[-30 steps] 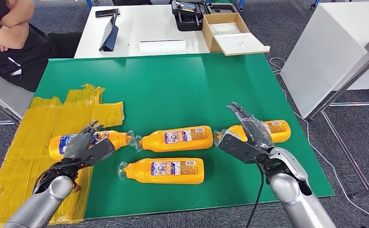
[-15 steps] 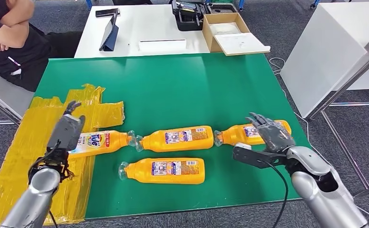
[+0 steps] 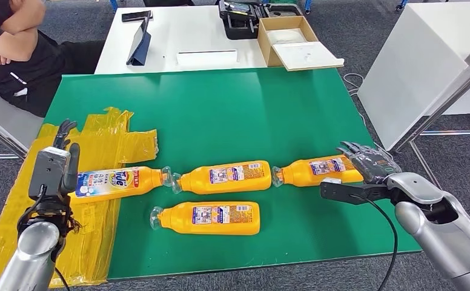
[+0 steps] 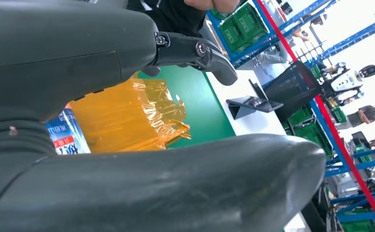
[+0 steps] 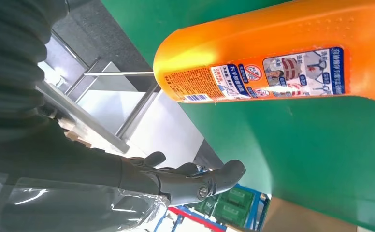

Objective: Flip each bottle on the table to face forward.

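Observation:
Several orange bottles lie on their sides on the green table (image 3: 220, 109). The left bottle (image 3: 114, 182) shows its blue "Tide" front label upward. The middle bottle (image 3: 226, 176), right bottle (image 3: 320, 171) and near bottle (image 3: 211, 217) show small-print labels. My left hand (image 3: 54, 167) stands upright and open by the left bottle's base; its wrist view shows that blue label (image 4: 67, 135) behind the thumb. My right hand (image 3: 366, 170) hovers open at the right bottle's base, wrist camera mount jutting out along the near side. In the right wrist view the right bottle (image 5: 282, 67) lies free of the fingers (image 5: 195, 176).
Crinkled yellow tape (image 3: 69, 145) covers the table's left part. A person (image 3: 14, 48) sits at the back left. Behind stands a white table with a tablet (image 3: 139, 42), a black case (image 3: 241, 18) and a cardboard box (image 3: 287, 39). Another white table (image 3: 426, 54) stands to the right.
My left hand moved away from the left bottle, drew back left and rose upright; that bottle now shows its front label. My right hand slid right, off the right bottle.

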### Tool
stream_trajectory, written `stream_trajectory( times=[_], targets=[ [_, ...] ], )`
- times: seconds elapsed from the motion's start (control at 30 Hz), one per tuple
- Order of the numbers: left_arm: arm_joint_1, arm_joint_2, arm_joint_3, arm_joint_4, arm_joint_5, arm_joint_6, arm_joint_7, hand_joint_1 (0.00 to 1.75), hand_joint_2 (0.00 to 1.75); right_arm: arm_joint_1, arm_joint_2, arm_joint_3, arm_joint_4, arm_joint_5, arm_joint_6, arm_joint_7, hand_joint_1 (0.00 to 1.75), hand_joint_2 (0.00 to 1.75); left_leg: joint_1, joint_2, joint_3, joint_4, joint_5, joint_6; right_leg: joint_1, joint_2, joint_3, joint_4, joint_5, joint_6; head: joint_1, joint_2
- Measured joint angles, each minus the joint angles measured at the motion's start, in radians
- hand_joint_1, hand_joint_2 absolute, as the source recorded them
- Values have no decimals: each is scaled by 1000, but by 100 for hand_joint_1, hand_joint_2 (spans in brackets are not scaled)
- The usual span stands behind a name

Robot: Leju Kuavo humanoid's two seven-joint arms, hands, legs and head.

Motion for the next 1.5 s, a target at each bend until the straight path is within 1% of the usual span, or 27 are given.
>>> stream_trajectory(
  times=[0.2, 0.37, 0.53, 0.73, 0.93, 1.17, 1.3, 1.4, 1.5],
  targets=[
    [12, 0, 14, -10, 10, 3, -9, 0, 0, -60, 4, 78, 80, -12, 12, -1, 0, 175, 0, 0, 0, 0, 0, 0, 0, 0, 0, 0, 0, 0, 0, 0],
    [12, -1, 19, -9, 13, 8, -14, 0, 0, -91, 40, 156, 183, -12, -3, -4, 0, 175, 0, 0, 0, 0, 1, 1, 0, 0, 0, 0, 0, 0, 0, 0],
    [7, -1, 16, 6, 18, 17, -18, 0, 0, -95, 69, 195, 269, -14, -44, -8, 0, 175, 0, 0, 0, 0, 1, 1, 0, 0, 0, 0, 0, 0, 0, 0],
    [1, -2, 11, 20, 22, 19, -19, 0, 0, -114, 81, 211, 323, -15, -59, -16, 0, 175, 0, 0, 3, 0, 0, 1, 0, 0, 0, 0, 0, 0, 0, 0],
    [-1, -2, 4, 24, 25, 22, -19, 0, 0, -121, 86, 216, 347, -11, -64, -18, 0, 175, 0, 0, 5, 0, 0, 1, -1, 0, -7, -1, -1, -1, 0, 0],
    [-7, -2, -6, 31, 43, 47, -18, 0, 0, -123, 97, 214, 415, 32, -129, -22, 0, 175, 0, -1, 6, 0, 1, 2, -1, 0, -5, -1, 0, 0, 0, 0],
    [-7, -2, -8, 31, 50, 52, -14, 0, 0, -125, 89, 195, 417, 37, -133, -17, 0, 175, 0, -1, 6, 0, 1, 2, -1, 0, 0, -1, 1, 1, 0, 0],
    [-7, -2, -8, 34, 59, 53, -12, 0, 0, -143, 72, 182, 420, 71, -131, -4, 0, 175, -1, -1, 4, 0, 2, 4, -2, 0, 4, 0, 3, 3, 0, 0],
    [-7, -2, -12, 38, 68, 55, -16, 0, 0, -168, 64, 169, 444, 103, -192, 0, 0, 175, -2, -1, 4, 0, 3, 4, -2, 0, 4, 0, 3, 4, 0, 0]
  ],
)
